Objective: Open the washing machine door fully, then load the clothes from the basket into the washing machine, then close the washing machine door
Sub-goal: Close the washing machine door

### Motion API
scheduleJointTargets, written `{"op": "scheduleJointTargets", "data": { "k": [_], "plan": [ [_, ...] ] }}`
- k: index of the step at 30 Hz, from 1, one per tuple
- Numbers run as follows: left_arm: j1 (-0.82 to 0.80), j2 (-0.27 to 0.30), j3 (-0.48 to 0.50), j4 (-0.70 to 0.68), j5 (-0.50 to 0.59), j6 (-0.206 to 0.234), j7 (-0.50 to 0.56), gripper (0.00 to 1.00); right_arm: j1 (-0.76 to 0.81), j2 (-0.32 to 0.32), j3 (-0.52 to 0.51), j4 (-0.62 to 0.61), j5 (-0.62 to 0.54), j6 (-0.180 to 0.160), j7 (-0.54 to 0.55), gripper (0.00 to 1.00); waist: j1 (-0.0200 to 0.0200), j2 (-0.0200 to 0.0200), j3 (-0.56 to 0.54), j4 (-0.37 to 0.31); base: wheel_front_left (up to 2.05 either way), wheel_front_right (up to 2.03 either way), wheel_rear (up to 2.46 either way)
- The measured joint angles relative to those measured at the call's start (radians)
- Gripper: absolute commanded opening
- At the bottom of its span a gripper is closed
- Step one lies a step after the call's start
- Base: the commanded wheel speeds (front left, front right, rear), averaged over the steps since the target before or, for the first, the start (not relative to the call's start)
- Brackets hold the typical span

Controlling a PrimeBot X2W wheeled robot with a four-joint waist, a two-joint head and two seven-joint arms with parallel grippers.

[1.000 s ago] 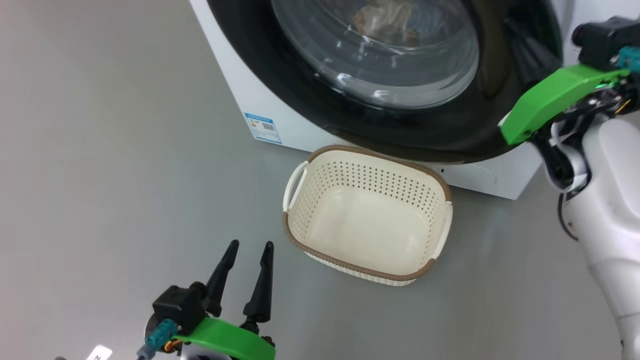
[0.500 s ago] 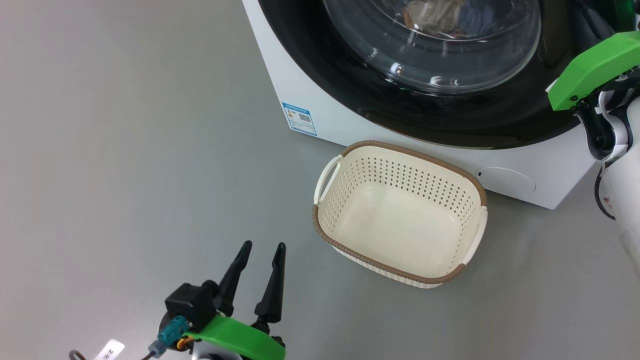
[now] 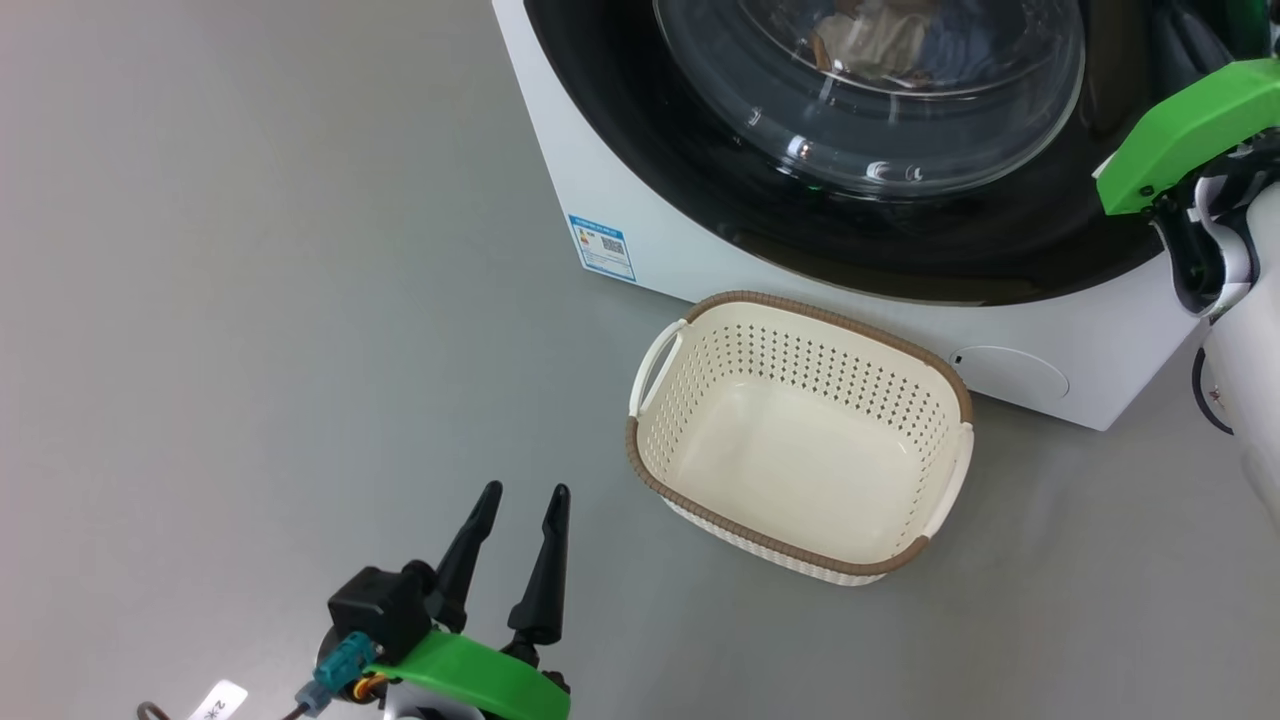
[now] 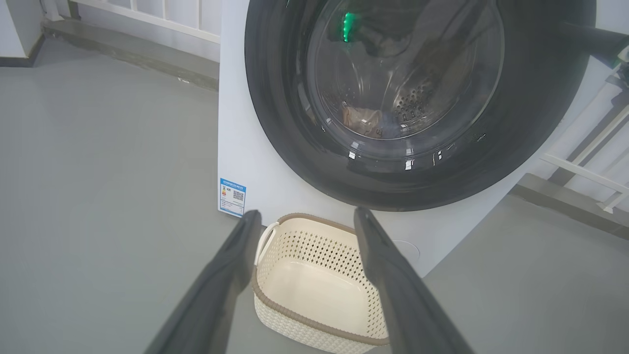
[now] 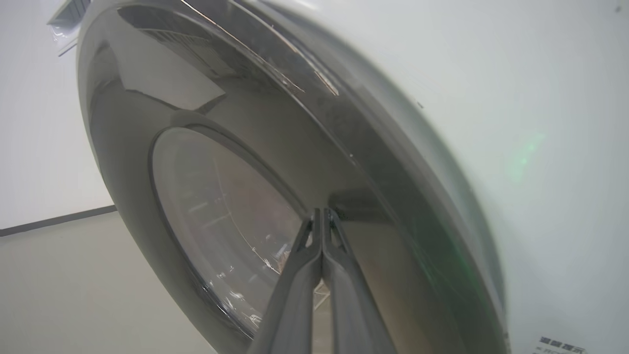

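Cream, perforated, brown-rimmed basket (image 3: 800, 350); white washing machine (image 3: 1110, 345); glossy black door (image 3: 660, 150)

Grey floor (image 3: 250, 300) all round — white railing (image 4: 162, 12) at its far edge, white wall (image 5: 29, 123).

Blue label sticker (image 3: 602, 247) on washing machine (image 3: 1100, 370) front: QR code, print too small to read.

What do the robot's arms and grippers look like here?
The left gripper and right gripper each have two long, dark, tapering fingers. Bright green plastic covers sit at both wrists. The left wrist carries a black block with a teal connector. The right forearm is glossy white, with black cables.
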Motion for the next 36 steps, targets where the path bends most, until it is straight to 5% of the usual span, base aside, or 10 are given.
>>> {"op": "scheduleJointTargets", "data": {
  "k": [18, 26, 27, 30, 31, 32, 33, 36],
  "plan": [
    [0.0, 0.003, 0.023, 0.012, 0.013, -0.001, 0.0, 1.0, 0.136, -0.026, 0.16, -0.149, 0.082, 0.0, -0.017, 0.0, 0.0, 0.0, -0.034, -0.065, 0.0, 0.0, 0.0],
    [-0.002, 0.013, 0.033, 0.017, 0.023, 0.0, 0.0, 1.0, 0.31, -0.035, 0.085, -0.286, 0.054, 0.0, -0.065, 0.0, 0.0, 0.0, -0.056, -0.143, 0.0, 0.0, 0.0],
    [-0.003, 0.015, 0.033, 0.017, 0.023, 0.0, 0.0, 1.0, 0.332, -0.033, 0.071, -0.296, 0.048, 0.0, -0.065, 0.27, 0.0, 0.0, -0.058, -0.153, 0.0, 0.0, 0.0],
    [-0.006, 0.026, 0.037, 0.017, 0.026, 0.007, 0.0, 1.0, 0.397, -0.02, 0.028, -0.323, 0.028, 0.0, -0.062, 0.49, 0.0, 0.0, -0.064, -0.183, 0.0, 0.0, 0.0],
    [-0.007, 0.029, 0.038, 0.017, 0.028, 0.008, 0.0, 1.0, 0.416, -0.015, 0.015, -0.332, 0.015, 0.0, -0.06, 0.82, 0.0, 0.0, -0.067, -0.193, 0.0, 0.0, 0.0],
    [-0.008, 0.032, 0.039, 0.017, 0.029, 0.009, 0.0, 1.0, 0.435, -0.007, 0.001, -0.345, 0.0, 0.0, -0.06, 0.82, 0.0, 0.0, -0.07, -0.203, 0.0, 0.0, 0.0],
    [-0.008, 0.036, 0.039, 0.017, 0.029, 0.009, 0.0, 1.0, 0.451, 0.001, -0.009, -0.358, -0.009, 0.0, -0.058, 1.0, 0.0, 0.0, -0.073, -0.213, 0.0, 0.0, 0.0],
    [-0.009, 0.048, 0.039, 0.017, 0.039, 0.018, 0.0, 1.0, 0.499, 0.028, -0.042, -0.402, -0.026, 0.0, -0.045, 1.0, 0.0, 0.0, -0.083, -0.242, 0.0, 0.0, 0.0]
  ]
}}
